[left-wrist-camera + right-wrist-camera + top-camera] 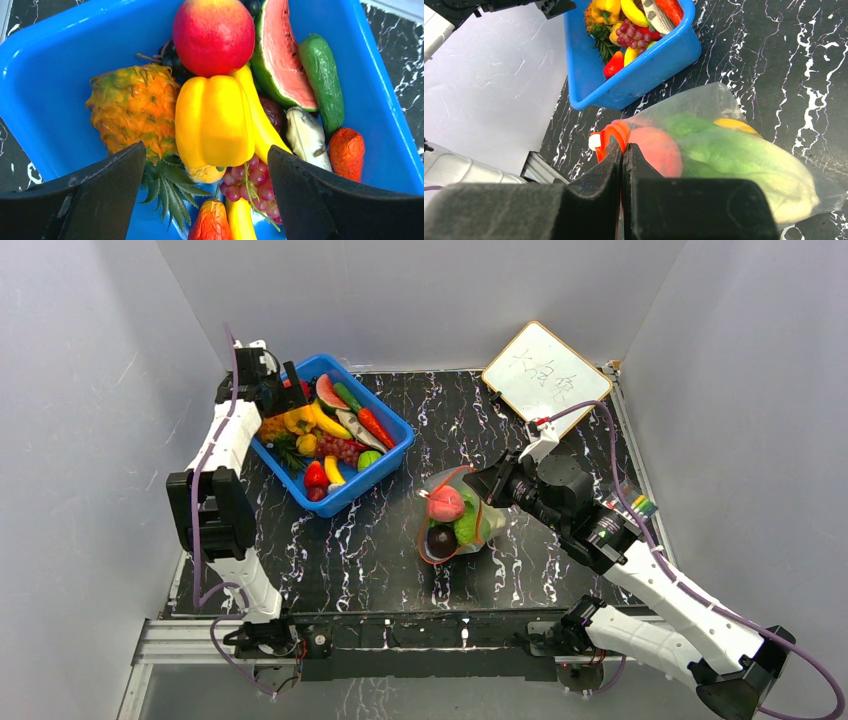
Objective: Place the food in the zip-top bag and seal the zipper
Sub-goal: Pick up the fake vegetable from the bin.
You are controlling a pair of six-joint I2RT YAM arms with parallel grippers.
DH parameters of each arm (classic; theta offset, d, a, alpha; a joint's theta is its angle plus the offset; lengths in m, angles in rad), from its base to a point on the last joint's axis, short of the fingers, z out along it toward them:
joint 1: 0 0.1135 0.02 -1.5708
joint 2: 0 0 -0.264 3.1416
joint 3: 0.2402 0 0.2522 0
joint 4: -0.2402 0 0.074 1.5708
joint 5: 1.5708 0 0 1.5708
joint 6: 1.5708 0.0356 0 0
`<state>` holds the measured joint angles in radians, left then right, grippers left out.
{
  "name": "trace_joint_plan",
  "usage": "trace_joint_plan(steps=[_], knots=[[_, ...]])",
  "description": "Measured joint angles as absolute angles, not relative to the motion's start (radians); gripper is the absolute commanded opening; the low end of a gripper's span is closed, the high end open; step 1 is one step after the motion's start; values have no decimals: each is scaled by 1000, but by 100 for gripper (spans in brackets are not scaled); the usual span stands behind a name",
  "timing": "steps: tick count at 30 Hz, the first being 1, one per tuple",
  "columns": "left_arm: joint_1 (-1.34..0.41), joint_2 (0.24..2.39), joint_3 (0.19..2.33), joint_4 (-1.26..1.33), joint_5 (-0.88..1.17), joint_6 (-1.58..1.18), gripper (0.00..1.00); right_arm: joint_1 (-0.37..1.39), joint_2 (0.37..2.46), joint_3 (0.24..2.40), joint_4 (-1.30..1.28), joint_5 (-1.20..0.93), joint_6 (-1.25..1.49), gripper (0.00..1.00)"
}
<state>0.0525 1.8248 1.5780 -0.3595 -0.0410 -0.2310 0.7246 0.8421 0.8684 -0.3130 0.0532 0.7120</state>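
Currently: my left gripper (206,150) — jaws wide, empty, above the yellow pepper (215,120) in the blue bin (45,75). My right gripper (622,152) — pinched tight on the zipper (616,134) of the zip-top bag (719,100), which hangs over the counter (774,50) beside the bin, lettuce (724,152) and a peach (656,150) inside.

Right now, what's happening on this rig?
The right gripper is shut on the zipper of the zip-top bag, pinching its mouth edge. The bag holds a pink-red fruit, green lettuce and a dark plum, and its mouth looks unsealed. The left gripper is open above the blue bin, lined up over the yellow pepper. It grips nothing.
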Motion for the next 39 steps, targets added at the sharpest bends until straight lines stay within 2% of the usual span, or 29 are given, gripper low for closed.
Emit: trace_joint_plan(steps=[15,20,25,39], knots=[[83,1913,1564,-311,99,-263,88,725,834,868,-313,53,713,0],[83,1921,1559,-310,118,-265,76,725,823,868,-312,54,713,0],[83,1922,1555,-307,140,-262,53,725,823,868,-312,54,713,0],[89,1874,1506,-319,190,-270,42,725,823,868,-312,53,715,0]])
